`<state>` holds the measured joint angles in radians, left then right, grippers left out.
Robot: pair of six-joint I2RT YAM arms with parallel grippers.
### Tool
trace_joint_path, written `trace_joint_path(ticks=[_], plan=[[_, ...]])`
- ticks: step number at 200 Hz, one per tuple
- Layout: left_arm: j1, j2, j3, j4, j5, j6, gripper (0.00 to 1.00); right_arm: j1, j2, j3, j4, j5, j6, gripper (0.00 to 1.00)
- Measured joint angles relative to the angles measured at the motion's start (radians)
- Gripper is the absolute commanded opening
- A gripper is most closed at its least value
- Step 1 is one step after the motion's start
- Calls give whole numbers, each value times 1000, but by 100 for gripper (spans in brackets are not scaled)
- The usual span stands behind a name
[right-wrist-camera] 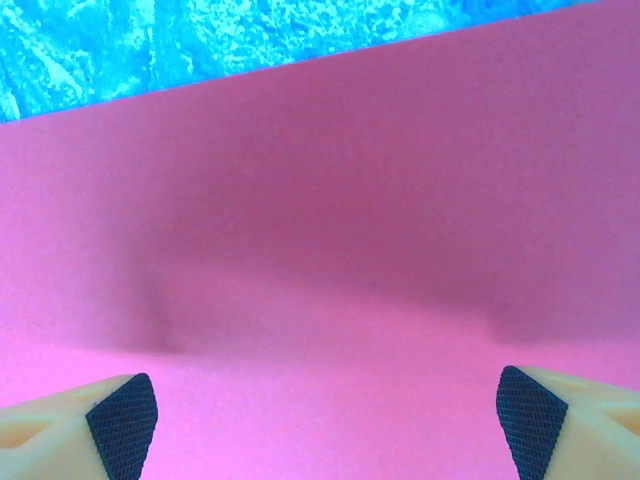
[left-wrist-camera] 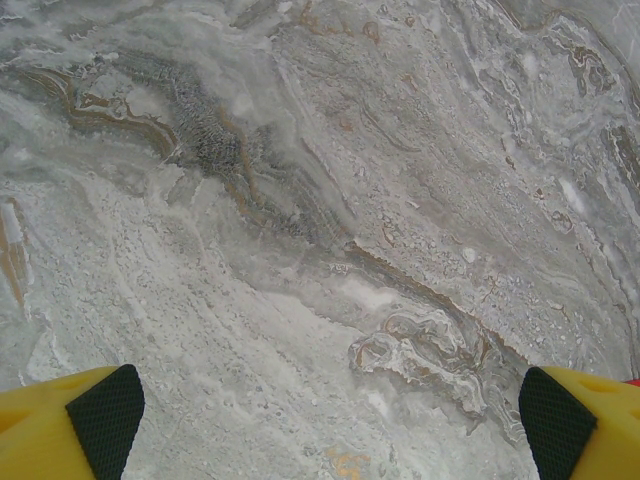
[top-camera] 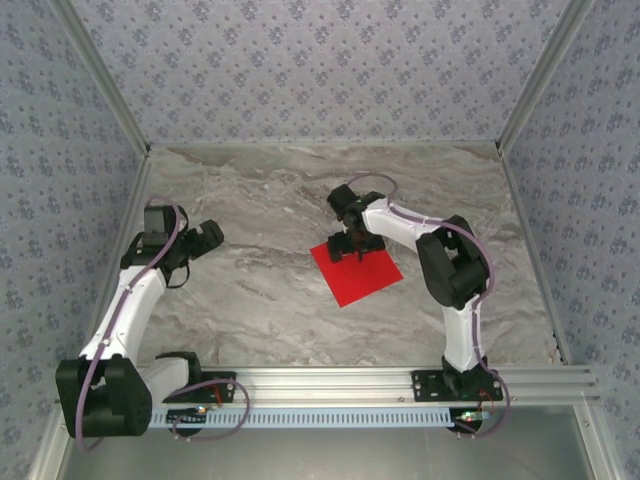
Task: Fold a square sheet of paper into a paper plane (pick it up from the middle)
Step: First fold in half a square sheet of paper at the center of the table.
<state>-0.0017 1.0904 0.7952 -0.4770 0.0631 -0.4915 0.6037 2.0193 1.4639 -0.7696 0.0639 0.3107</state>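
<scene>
The square sheet of paper (top-camera: 358,280) lies diamond-wise, 1 corner pointing nearward.

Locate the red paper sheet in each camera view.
Top external: square sheet of paper right of centre, under the right gripper.
Right wrist: across the middle and bottom, marble table above.
Left wrist: red speck at far right edge, possibly it.
Shared landmark: the marble table.
</scene>
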Motion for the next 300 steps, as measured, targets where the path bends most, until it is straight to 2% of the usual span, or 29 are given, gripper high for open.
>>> trace_joint_path(ticks=[39,126,155,163,208,245,274,300], plan=[[0,0,0,0,0,0,99,-2,40,13,2,-9,5,90],[-1,11,0,1,24,-2,99,-45,23,-13,18,-29,64,45],[-23,47,0,6,81,-13,99,-53,-45,-100,79,-142,103,24],[-32,60,0,9,106,-18,99,-53,-65,-123,100,-188,119,22],[-92,84,-74,140,247,-92,99,-61,-154,-216,313,-509,263,20],[-200,164,-142,283,326,-213,97,-96,-194,-313,552,-745,406,21],[-331,240,-150,401,340,-301,96,-142,-206,-401,709,-878,490,22],[-435,294,-150,505,338,-372,95,-183,-207,-429,715,-914,476,23]])
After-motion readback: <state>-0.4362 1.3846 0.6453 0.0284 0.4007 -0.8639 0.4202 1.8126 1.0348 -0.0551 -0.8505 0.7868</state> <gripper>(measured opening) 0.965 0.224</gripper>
